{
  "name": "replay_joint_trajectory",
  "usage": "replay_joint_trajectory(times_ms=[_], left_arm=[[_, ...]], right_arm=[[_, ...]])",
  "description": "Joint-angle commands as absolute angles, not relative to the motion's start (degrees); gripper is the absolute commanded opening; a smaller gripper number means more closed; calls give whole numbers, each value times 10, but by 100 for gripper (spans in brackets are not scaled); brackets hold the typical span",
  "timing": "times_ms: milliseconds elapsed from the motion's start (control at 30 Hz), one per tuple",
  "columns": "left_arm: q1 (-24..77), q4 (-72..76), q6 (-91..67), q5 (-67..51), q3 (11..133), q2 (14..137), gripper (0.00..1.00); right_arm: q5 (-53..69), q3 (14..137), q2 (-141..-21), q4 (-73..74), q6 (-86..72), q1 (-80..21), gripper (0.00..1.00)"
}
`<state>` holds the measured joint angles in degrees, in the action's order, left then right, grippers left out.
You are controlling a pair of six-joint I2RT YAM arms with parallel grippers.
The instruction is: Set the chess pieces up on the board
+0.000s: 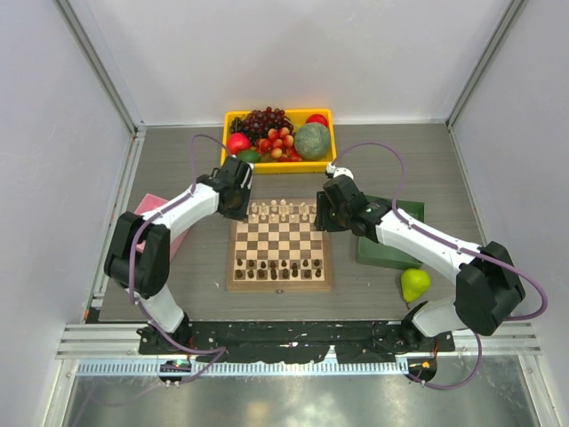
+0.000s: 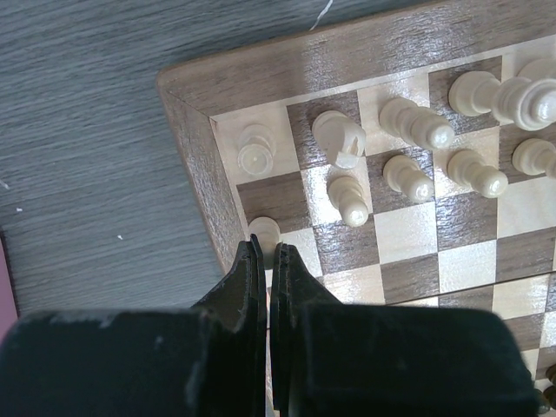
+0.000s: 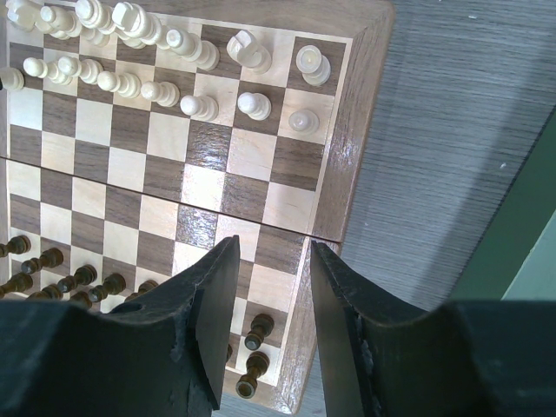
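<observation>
While your left hand sits shut to a slit at the corner pawn (grip unclear), your right hand gapes empty. Setup looks nearly done; lift off without toppling it.

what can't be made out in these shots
Left wrist: cream pawn, base hidden behind the left gripper.
Right wrist: dark pieces partly blocked by the right gripper; others cut off at the left edge.
Top view: piece types on the board too small to tell.

grey wood-grain table, plain white walls
</observation>
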<state>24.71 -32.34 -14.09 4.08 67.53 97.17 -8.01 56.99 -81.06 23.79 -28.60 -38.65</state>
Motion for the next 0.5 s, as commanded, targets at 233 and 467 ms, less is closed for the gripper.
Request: replay_joint_trajectory(times_ms=[233,467], left_arm=[[243,-297,-141,47,708,992,2],[243,-301,-141,43,715,994,4]], right_arm=[[-77,593,-818,224,-281,-388,45],[-82,590,-817,223,-284,-388,45]])
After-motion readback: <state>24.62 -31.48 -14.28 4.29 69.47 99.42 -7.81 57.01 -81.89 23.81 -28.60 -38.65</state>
